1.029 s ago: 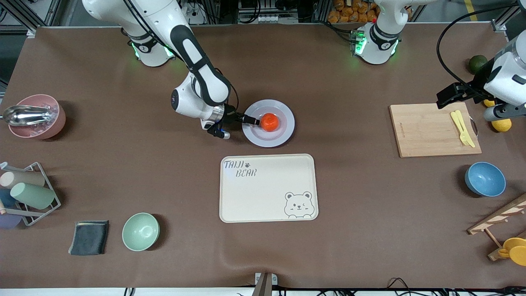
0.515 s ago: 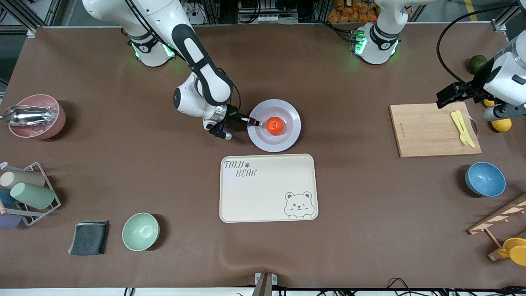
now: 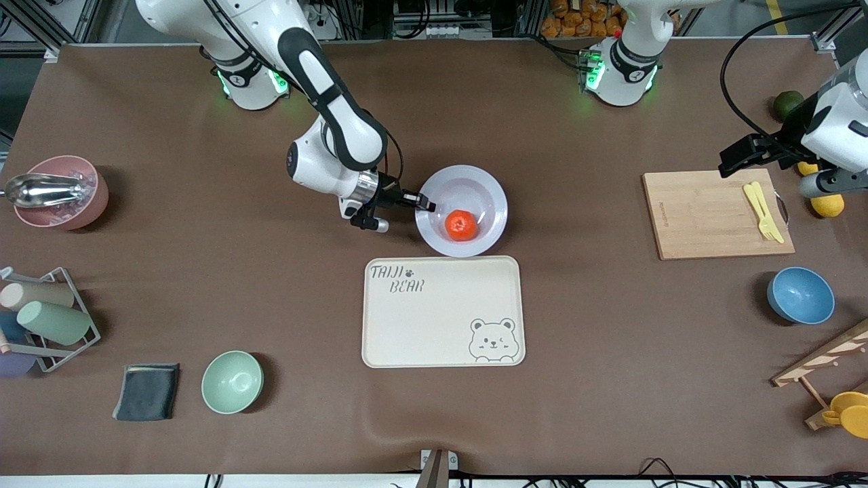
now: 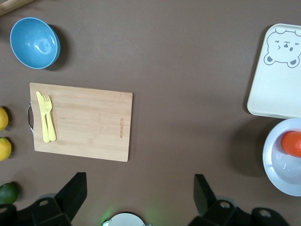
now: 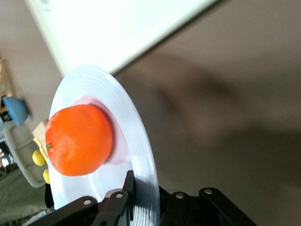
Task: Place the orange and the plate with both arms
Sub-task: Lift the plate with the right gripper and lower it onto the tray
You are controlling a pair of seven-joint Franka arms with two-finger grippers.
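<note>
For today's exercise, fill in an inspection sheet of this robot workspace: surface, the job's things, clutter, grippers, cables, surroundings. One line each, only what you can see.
Surface: brown table cover, a ripple at the edge nearest the front camera.
Job's things: orange lies in the plate; plate just farther from the front camera than the bear tray, apparently lifted and tilted.
Clutter: cutting board with yellow cutlery, blue bowl, green bowl, pink bowl, grey cloth, cup rack.
Grippers: right gripper shut on the plate's rim; left gripper open, waiting above the table beside the cutting board.
Cables: black cable on the left arm.
Surroundings: metal framing along the table's edge by the robots' bases.
</note>
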